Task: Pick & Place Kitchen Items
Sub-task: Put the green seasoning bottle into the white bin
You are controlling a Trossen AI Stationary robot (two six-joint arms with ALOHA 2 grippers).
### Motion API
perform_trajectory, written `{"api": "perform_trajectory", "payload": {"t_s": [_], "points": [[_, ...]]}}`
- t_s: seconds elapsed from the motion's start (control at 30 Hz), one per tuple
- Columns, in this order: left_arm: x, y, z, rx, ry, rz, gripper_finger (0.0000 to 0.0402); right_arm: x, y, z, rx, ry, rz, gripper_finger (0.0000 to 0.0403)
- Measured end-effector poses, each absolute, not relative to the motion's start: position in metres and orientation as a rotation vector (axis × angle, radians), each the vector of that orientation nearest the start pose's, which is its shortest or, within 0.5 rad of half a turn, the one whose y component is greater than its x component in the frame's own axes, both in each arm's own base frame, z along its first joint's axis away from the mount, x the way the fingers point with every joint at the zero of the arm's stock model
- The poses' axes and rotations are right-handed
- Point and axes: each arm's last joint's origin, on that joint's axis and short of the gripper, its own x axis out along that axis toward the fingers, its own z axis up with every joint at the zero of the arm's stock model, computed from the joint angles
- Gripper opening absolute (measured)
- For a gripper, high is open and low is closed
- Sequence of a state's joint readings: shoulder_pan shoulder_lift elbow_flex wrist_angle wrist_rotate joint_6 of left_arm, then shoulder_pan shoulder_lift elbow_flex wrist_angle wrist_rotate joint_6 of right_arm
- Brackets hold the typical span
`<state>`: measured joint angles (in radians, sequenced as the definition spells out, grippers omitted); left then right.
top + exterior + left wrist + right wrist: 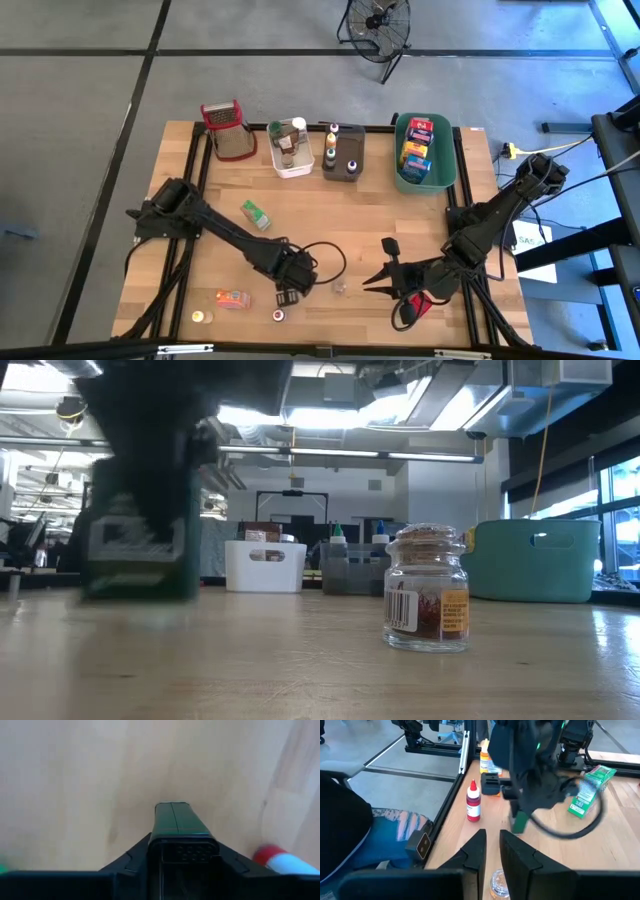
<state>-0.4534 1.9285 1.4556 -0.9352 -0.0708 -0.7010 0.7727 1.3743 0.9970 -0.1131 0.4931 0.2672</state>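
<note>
Progress looks partial — plenty is already sorted at the table's far edge, seen from above. At twelve o'clock the white tub [291, 150] holds a couple of jars, the grey tub [342, 158] just beside it holds small bottles, and at one o'clock the green tub [425, 152] is stacked with colourful boxes. The red-topped grater [228, 129] stands at eleven o'clock, not part of the job.

Left gripper [290, 296] is low over the near edge around six o'clock, and its wrist camera shows the fingers clamped on a dark green tin [176, 822] — that tin looks like the item in hand right now, by my reading just picked or about to lift. From table height it shows as a dark blur hanging under the arm.

Right gripper [492, 851] waits at about five o'clock, its fingers nearly together with only a thin slit between them and nothing gripped; a small clear jar [340, 288] sits on the wood just ahead of it.

Left to do, as I judge it: a green box [256, 214] lying near the centre, an orange box [233, 299] at seven o'clock, a red-capped bottle [473, 803] near the front edge, and the clear jar. More than half appears placed.
</note>
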Motion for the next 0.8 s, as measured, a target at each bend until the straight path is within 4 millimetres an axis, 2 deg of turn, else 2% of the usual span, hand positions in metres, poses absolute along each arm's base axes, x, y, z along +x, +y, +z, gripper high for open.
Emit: {"api": "perform_trajectory", "payload": {"t_s": [0.17,0.27,0.47,0.63,0.8], "points": [[0.343,-0.158,0.225,-0.113,1.341,0.209,0.0137,0.225,0.2,0.284,-0.025,0.431,0.216,0.0058],[0.346,-0.153,0.251,-0.046,1.316,0.252,0.0131,0.225,0.2,0.284,-0.025,0.431,0.216,0.0058],[0.349,-0.124,0.308,0.078,1.279,0.382,0.013,0.225,0.2,0.284,-0.025,0.431,0.216,0.0058],[0.356,-0.075,0.344,0.091,1.225,0.508,0.0129,0.225,0.2,0.284,-0.024,0.43,0.216,0.0058],[0.364,-0.005,0.352,0.023,1.244,0.597,0.0129,0.227,0.202,0.28,-0.016,0.435,0.212,0.0058]]}}
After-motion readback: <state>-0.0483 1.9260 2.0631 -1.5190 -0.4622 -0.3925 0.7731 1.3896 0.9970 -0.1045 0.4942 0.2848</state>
